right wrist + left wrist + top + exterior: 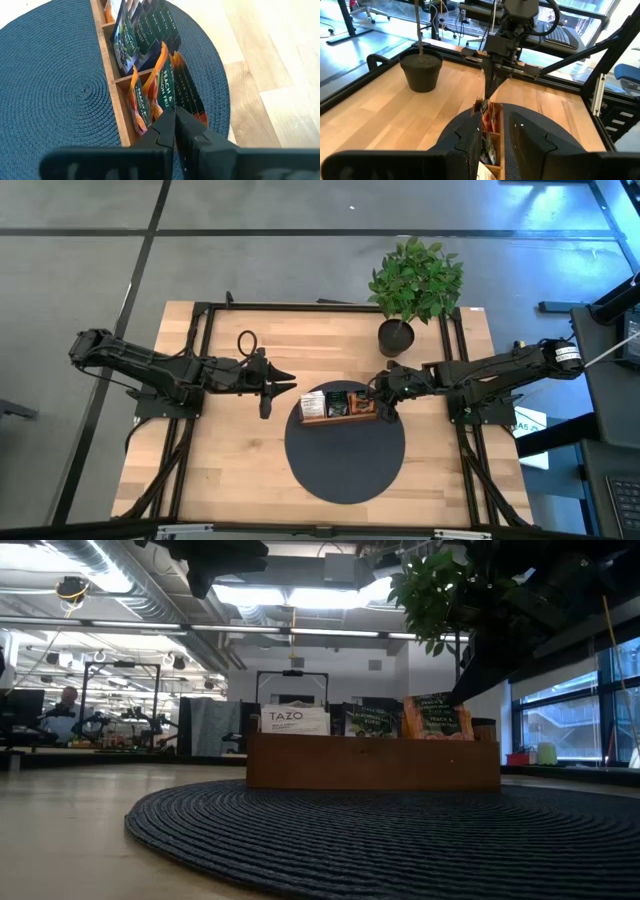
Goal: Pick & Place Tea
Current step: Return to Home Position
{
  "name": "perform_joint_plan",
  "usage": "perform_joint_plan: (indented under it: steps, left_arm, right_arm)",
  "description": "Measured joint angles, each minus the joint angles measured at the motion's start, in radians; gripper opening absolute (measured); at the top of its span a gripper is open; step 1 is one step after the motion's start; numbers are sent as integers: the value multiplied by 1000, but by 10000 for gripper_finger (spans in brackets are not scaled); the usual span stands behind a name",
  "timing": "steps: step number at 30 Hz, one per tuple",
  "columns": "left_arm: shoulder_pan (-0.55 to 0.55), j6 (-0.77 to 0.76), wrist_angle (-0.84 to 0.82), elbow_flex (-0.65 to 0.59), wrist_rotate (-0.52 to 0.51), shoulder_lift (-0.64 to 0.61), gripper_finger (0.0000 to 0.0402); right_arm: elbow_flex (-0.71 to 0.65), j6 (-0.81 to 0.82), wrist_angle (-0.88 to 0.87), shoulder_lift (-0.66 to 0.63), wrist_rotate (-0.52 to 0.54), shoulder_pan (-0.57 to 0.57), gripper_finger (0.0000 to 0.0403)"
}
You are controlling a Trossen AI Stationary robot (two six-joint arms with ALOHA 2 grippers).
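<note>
The wooden bench (pixel 230 460) carries a round dark woven mat (pixel 345 465), with a potted plant (pixel 413 280) behind it near the right arm. The left hand (pixel 288 383) hovers over bare wood beside the mat, its fingers slightly apart and holding nothing. The right hand (pixel 173 112) points down over the tray's right end with its fingers together; whether they touch the sachets cannot be told. The three-compartment wooden tray (pixel 372 765) sits on the mat's far edge and holds all the tea standing upright: white Tazo sachets (pixel 295 721) on the left, dark green sachets (pixel 150 30) in the middle and orange peach sachets (pixel 165 85) on the right. Only the low view shows the Tazo print, and both wrist views show the dividers.
</note>
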Motion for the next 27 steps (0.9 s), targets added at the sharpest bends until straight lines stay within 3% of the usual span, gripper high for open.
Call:
perform_joint_plan:
  steps: [21,27]
  left_arm:
    - [0,0,0,0,-8,0,93]
    - [0,0,0,0,-8,0,91]
  right_arm:
    - [0,-5,37,84,70,70,7]
    - [0,-5,33,84,70,69,28]
